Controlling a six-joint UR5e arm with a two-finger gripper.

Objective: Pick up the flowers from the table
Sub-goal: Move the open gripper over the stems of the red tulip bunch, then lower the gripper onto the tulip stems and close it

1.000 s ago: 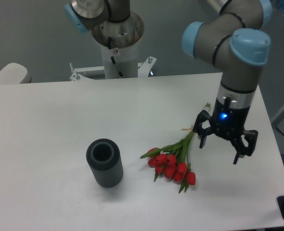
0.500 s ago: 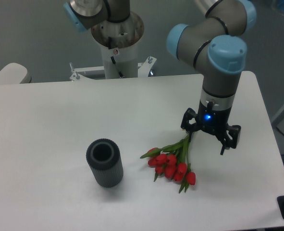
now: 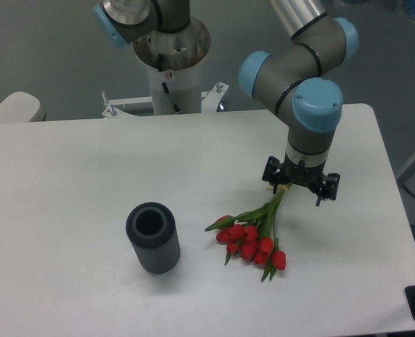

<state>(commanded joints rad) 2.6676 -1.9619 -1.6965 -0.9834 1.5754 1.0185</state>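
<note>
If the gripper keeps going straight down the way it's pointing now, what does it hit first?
Most likely the green stem ends of the red tulip bunch, which lie under the open black two-finger gripper. Depth is unclear from this single view, so one finger may meet the white tabletop beside the stems first.

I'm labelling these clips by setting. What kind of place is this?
Most likely a robotics lab or test cell, not a home: a bare white table, the arm's pedestal bolted behind it, and only staged props, the flowers and a ribbed vase.
</note>
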